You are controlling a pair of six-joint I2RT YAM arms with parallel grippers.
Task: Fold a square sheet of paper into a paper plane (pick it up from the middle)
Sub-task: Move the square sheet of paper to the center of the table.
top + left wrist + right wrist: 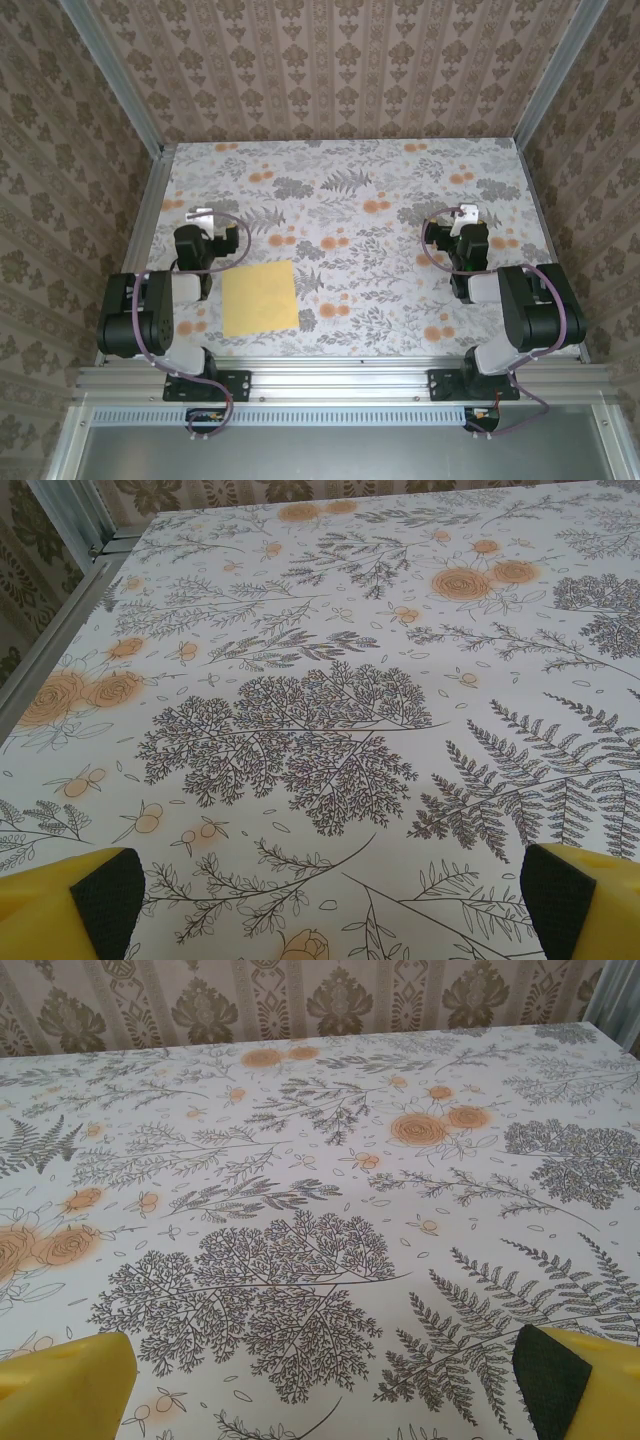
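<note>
The table [400,180] is carrying the sheet [260,299], which is lying flat by the near edge, toward the left corner. The left gripper [322,905] and the right gripper [320,1385] are hanging over the table, jaws spread wide, gripping nothing.

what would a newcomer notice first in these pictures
The plain square sheet of paper, pale yellow and flat, stands out against the busy floral table, lying near its front edge, left of centre. The left gripper and right gripper hang open above the table, holding nothing.
</note>
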